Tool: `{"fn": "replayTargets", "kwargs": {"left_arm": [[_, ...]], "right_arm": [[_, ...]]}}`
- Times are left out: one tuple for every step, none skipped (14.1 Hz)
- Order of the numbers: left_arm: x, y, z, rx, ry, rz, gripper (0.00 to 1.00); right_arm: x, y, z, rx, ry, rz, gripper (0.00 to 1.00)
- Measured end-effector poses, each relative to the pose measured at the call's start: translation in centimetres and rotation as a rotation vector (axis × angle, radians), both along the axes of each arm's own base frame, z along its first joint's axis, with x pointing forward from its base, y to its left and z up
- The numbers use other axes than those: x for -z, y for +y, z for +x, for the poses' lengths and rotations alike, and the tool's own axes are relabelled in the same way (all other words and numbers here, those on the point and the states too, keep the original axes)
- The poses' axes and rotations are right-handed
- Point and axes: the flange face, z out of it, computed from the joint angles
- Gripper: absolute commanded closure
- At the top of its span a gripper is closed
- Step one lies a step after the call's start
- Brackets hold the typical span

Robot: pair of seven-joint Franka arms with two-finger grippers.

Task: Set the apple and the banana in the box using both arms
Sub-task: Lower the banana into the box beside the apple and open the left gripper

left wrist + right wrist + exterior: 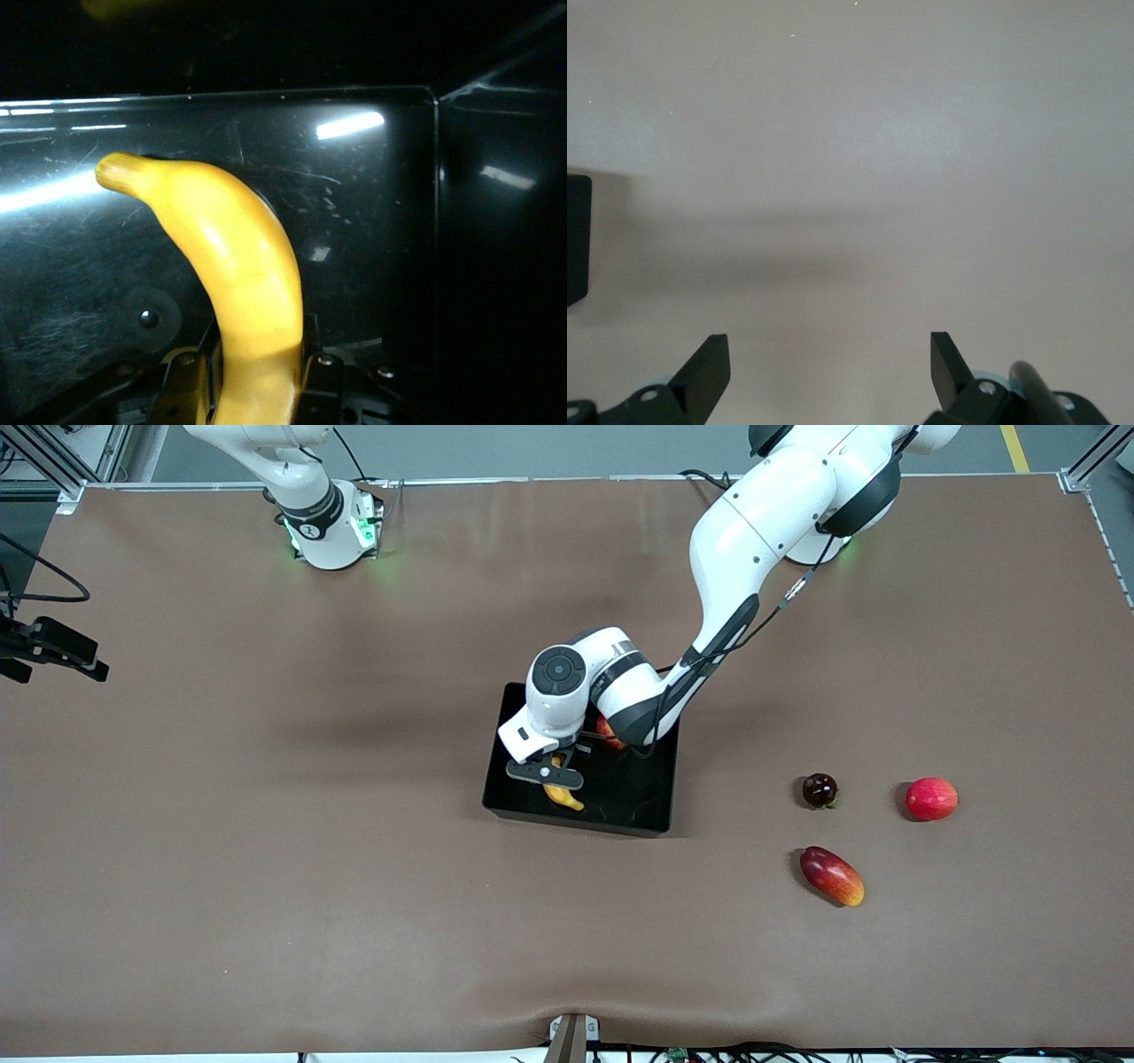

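My left gripper [554, 772] is shut on the yellow banana [563, 795] and holds it low inside the black box [638, 797], at the box's end toward the right arm. In the left wrist view the banana [239, 266] curves up from between the fingers [189, 381] over the glossy box floor [372, 221]. The apple [608, 732] lies in the box, mostly hidden under the left arm's wrist. My right gripper [830, 363] is open over bare table with nothing between its fingers; it shows at the left edge of the front view.
Three fruits lie on the table toward the left arm's end: a dark round one [819, 789], a smooth pinkish-red one [931, 798] and a long red-and-orange one [831, 875]. My right gripper [53, 651] juts in at the right arm's end.
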Motion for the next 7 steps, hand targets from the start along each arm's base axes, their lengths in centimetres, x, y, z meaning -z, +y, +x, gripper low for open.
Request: {"fn": "replayTargets", "kwargs": {"left_arm": [[0.2,0.0,0.0,-0.004,0.002,0.001,0.63],[0.2,0.1,0.0,-0.009,0.003,0.002,0.16],[0.2,0.1,0.0,-0.013,0.003,0.002,0.0],[0.2,0.1,0.0,-0.015,0.002,0.001,0.0],[0.0,0.0,0.2,-0.017,-0.001,-0.002,0.0],[-0.4,0.0,0.4,-0.02,-0.007,-0.008,0.0],[-1.1,0.0,0.8,-0.025,-0.018,-0.016,0.0]], "right_arm": [[0.0,0.0,0.0,-0.001,0.0,0.0,0.0],[0.0,0.1,0.0,-0.001,0.0,0.0,0.0],[0.0,0.1,0.0,-0.001,0.0,0.0,0.0],[0.0,0.1,0.0,-0.002,-0.001,0.0,0.0],[-0.2,0.1,0.0,-0.002,-0.003,0.0,0.0],[-0.3,0.1,0.0,-0.002,-0.007,-0.001,0.0],[-0.5,0.1,0.0,-0.002,-0.008,-0.001,0.0]]}}
